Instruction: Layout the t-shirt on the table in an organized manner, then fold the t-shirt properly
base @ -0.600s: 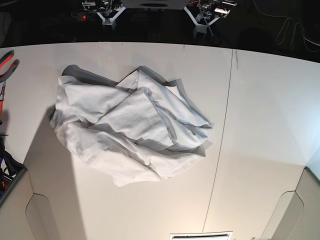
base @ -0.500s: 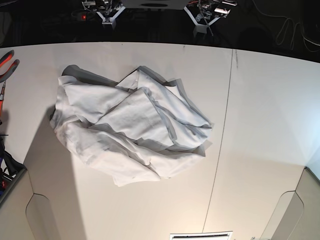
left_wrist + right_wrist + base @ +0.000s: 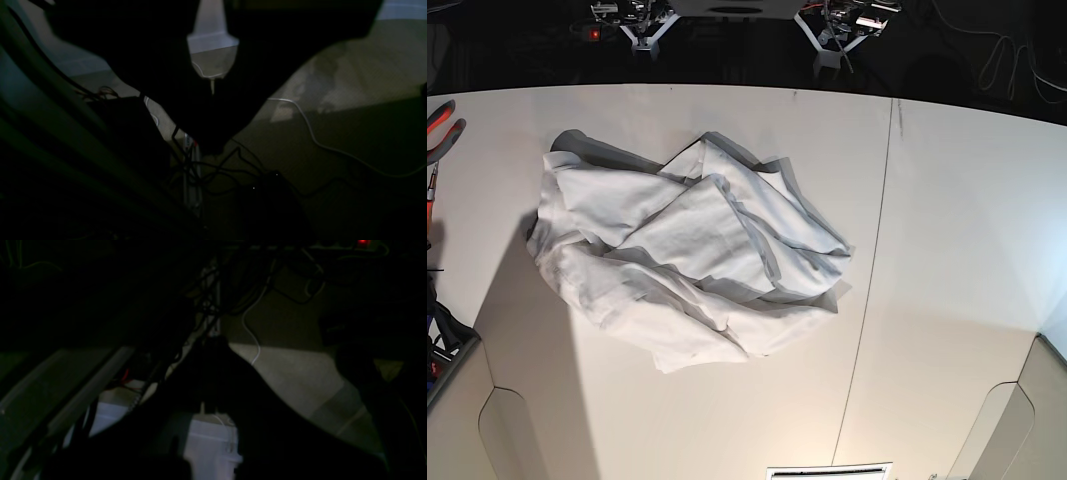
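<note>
1. We see the t-shirt [image 3: 689,262] crumpled in a heap on the white worktop [image 3: 947,250], left of its dark seam.
2. No print, label or writing shows on it.
3. Both claws sit clenched and empty, off the worktop, in dark wrist views.

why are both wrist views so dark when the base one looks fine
Base view: evenly lit and sharp, soft grey shadows in the folds of the t-shirt, a broad shadow across the table at lower left. Left wrist view: underexposed, dark shapes fill most of it, floor and a white cable show. Right wrist view: darker still, a near-black mass covers most of the frame.
</note>
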Robot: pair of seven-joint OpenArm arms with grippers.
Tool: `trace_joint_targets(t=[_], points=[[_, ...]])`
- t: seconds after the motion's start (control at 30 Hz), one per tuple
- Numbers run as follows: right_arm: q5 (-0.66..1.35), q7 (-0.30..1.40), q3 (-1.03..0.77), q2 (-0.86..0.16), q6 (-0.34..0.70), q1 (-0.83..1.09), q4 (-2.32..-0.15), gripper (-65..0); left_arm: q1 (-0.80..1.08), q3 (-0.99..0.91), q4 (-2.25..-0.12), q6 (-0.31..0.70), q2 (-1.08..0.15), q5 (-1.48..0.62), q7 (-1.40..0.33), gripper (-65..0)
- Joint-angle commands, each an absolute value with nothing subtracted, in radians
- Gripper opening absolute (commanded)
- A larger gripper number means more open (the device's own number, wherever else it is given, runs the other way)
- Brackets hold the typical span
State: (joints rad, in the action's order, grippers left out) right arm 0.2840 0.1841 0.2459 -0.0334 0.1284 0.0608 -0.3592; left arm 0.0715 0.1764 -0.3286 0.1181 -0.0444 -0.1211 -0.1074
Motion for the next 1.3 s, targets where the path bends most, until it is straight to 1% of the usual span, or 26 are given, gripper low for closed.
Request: trace_joint_targets(t=[0.0,0.17,0.23,0.47,0.7,0.87,1.1,1.27], points=[[0.288,0.183,0.244,-0.036,0.138,0.062,-0.364,-65.0,0.072,0.176,-0.336,0.125,-0.042,-0.123,-0.105,-65.0],[0.287,0.183,0.243,-0.036,0.137,0.064,-0.365,-65.0,0.083,0.176,-0.339,0.125,-0.047,-0.126,-0.100,-65.0],[0.287,0.184,0.243,-0.037,0.137,0.073,-0.365,-65.0,0.104,0.176,-0.357,0.125,-0.056,-0.158,-0.088,-65.0],[0.242,0.183,0.244,-0.051,0.137,0.165,-0.447,-65.0,0.228,0.175,-0.513,0.125,-0.123,-0.207,-0.056,-65.0],[0.243,0.183,0.243,-0.097,0.134,0.321,-0.645,-65.0,0.357,0.175,-0.677,0.124,-0.179,-0.212,-0.056,-65.0],[0.242,0.183,0.243,-0.140,0.134,0.448,-0.799,-65.0,0.464,0.175,-0.808,0.125,-0.223,-0.263,-0.056,-65.0],[0.242,0.183,0.214,-0.186,0.133,0.625,-1.026,-65.0,0.618,0.175,-1.062,0.125,-0.299,-0.277,-0.056,-65.0],[0.242,0.184,0.163,-0.215,0.133,0.761,-1.220,-65.0,0.740,0.175,-1.277,0.125,-0.378,-0.277,-0.061,-65.0]])
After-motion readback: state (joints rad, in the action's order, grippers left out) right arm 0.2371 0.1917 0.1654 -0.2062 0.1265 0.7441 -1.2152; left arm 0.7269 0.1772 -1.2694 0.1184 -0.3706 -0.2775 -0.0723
